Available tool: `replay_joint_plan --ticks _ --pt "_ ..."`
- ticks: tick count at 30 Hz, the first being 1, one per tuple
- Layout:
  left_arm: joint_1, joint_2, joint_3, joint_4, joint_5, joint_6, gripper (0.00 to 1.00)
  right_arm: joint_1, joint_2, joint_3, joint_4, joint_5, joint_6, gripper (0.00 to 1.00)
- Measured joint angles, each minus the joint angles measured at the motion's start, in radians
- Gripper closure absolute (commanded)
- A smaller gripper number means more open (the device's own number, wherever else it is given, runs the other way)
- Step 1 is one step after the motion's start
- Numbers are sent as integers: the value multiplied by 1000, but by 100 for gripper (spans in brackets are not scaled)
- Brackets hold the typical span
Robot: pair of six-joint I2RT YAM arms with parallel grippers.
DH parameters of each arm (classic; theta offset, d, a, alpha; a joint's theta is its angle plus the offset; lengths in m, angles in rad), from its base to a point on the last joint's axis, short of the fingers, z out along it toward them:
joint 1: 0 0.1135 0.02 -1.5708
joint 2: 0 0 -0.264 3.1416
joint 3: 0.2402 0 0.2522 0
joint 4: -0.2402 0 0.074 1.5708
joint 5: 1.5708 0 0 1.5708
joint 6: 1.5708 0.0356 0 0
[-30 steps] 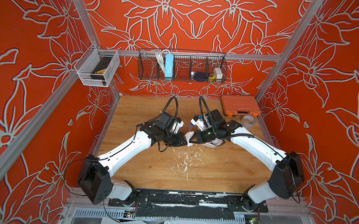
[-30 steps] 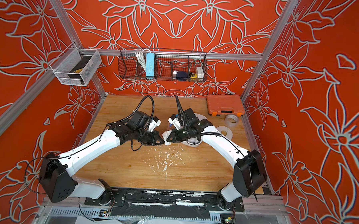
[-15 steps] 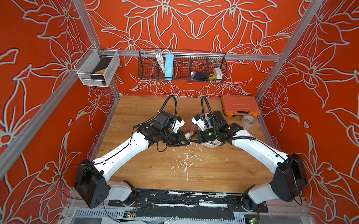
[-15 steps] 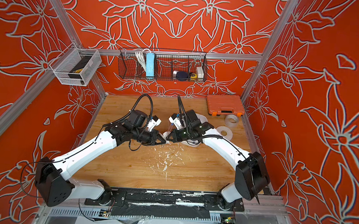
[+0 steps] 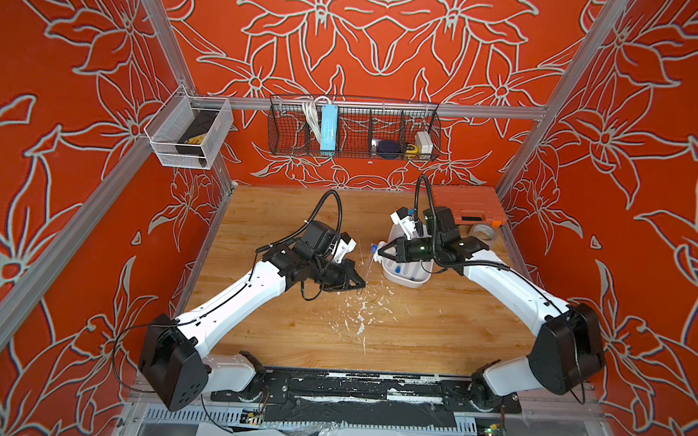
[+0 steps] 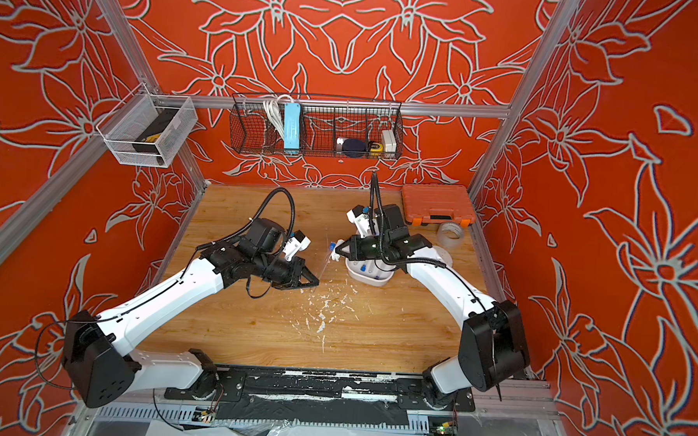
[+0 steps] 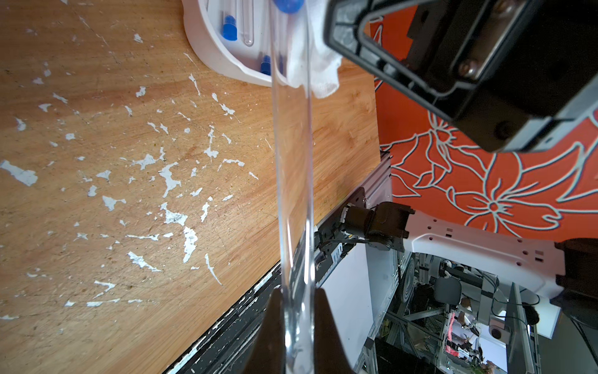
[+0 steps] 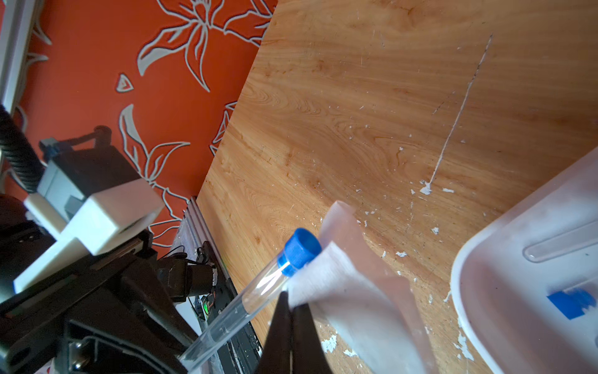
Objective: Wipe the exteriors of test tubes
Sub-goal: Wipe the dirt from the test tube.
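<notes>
Wooden tabletop (image 5: pixel 277 337); tube (image 7: pixel 293 162) faint; tissue (image 8: pixel 339 285), tray (image 5: pixel 407 283) part-hidden.

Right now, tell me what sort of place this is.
Probably a robot test booth: orange floral walls on aluminium framing, a left arm and right arm at a wooden tabletop, a wire basket on the back wall.

A clear held test tube (image 7: pixel 293 178) with a blue cap hangs tilted over the desk (image 7: pixel 129 226) middle. The left pincer (image 7: pixel 296 298) clamps its rounded end, and tissue (image 7: pixel 318 71) touches its capped end. Several other test tubes (image 7: pixel 229 27) lie flat in a white tray (image 7: pixel 207 48) just beside.
</notes>
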Motion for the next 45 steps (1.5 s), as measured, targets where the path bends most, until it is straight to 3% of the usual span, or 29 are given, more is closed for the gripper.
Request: replay_joint_plan --ticks 15,33,45 --pt "0 49 51 76 1 -48 99 46 -74 -84 50 -32 65 100" --pt "0 28 51 30 -3 -43 99 -39 21 63 40 -53 66 100" --pt "0 32 53 89 -6 -79 99 8 -23 -11 38 -57 76 100"
